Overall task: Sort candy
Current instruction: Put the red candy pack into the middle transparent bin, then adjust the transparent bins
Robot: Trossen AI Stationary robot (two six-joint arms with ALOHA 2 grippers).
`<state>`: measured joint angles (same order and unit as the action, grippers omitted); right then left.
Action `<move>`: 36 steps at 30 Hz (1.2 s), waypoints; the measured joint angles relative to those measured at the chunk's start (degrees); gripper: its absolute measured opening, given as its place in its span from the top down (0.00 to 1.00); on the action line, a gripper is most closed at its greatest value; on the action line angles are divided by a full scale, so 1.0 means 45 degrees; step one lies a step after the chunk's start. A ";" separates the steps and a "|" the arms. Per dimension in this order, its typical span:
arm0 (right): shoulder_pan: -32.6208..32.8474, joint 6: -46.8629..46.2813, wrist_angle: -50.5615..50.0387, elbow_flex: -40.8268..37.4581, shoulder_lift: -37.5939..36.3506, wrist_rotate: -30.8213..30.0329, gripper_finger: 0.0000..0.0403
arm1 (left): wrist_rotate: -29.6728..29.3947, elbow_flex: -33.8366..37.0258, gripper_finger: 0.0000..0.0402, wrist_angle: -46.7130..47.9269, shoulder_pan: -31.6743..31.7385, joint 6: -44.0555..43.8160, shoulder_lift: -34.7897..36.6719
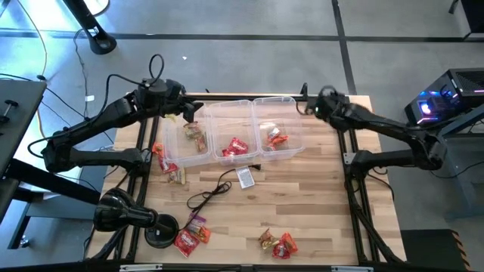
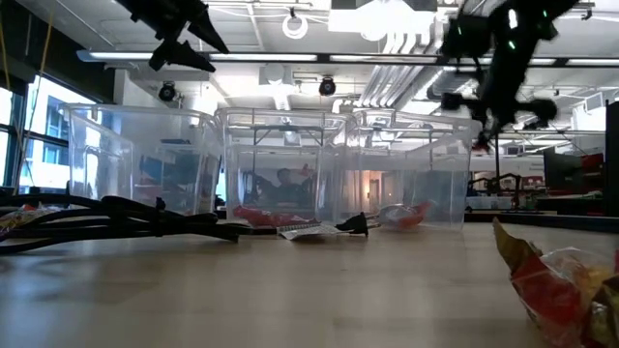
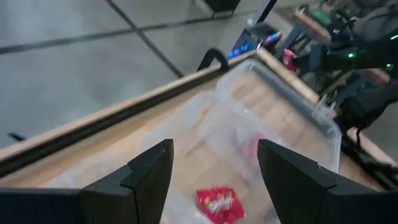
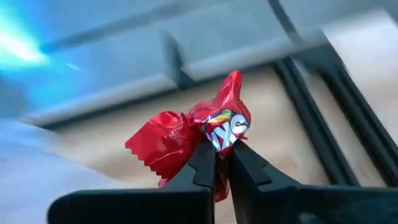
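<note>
Our right gripper (image 4: 221,152) has its fingers pinched together on a red candy (image 4: 193,140), the crinkled wrapper sticking out past the fingertips. In the high view that gripper (image 1: 308,106) sits at the far edge of the table, just beside the right-hand bin's (image 1: 291,102) far corner, lifted above the wood. We judge we are in the carry step: one piece is in hand and not yet dropped. The next move calls for swinging it over whichever bin takes red pieces, then parting the fingers so it falls inside the walls, not on the rim.

Our left gripper (image 3: 214,180) has its fingers well apart and holds nothing; it hangs over the left bin (image 1: 175,125), and gold-brown pieces lie in the bin below it.

Further out, the middle bin (image 1: 231,113) holds red pieces (image 1: 236,147), the right one an orange-red one (image 1: 277,139). Loose candy waits on the table: some by the left bin's near corner (image 1: 168,168), a cluster near the front left (image 1: 190,233) and another at front centre (image 1: 277,243). A grey tag (image 1: 246,177) with its cable lies before the bins.
</note>
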<state>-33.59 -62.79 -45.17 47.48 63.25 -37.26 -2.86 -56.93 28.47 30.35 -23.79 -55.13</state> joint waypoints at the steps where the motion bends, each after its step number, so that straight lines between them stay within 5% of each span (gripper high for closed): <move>1: 0.0054 0.0758 0.0438 0.0578 0.0003 -0.0149 0.98 | -0.0061 0.0000 0.43 -0.0228 0.0000 -0.0002 0.0000; 4: 0.0216 0.3233 0.3048 0.1926 0.0029 0.0280 0.99 | -0.0114 0.0000 0.43 -0.1026 0.0000 0.0000 0.0000; 8: 0.0452 0.5157 0.6874 0.3042 0.0679 0.3245 0.99 | -0.0114 0.0000 0.43 -0.2052 0.0000 0.0002 0.0000; 19: 0.2776 0.6806 0.9664 0.4884 0.5716 0.8940 0.99 | 0.1517 0.0000 0.43 -0.4060 -0.0024 -0.0024 0.0000; 29: 0.3389 0.8391 1.0361 0.6457 0.8568 1.0742 0.82 | 0.1851 -0.0242 0.43 -0.4575 -0.0224 0.0341 0.0009; 36: 0.3646 1.1664 0.9089 0.7451 0.8649 0.9290 0.57 | -0.0134 -0.1535 0.43 -0.1570 -0.0763 0.1442 -0.0068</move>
<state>-17.19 -10.31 -4.27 81.01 102.17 4.54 -3.46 -63.83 21.40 26.91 -17.30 -55.44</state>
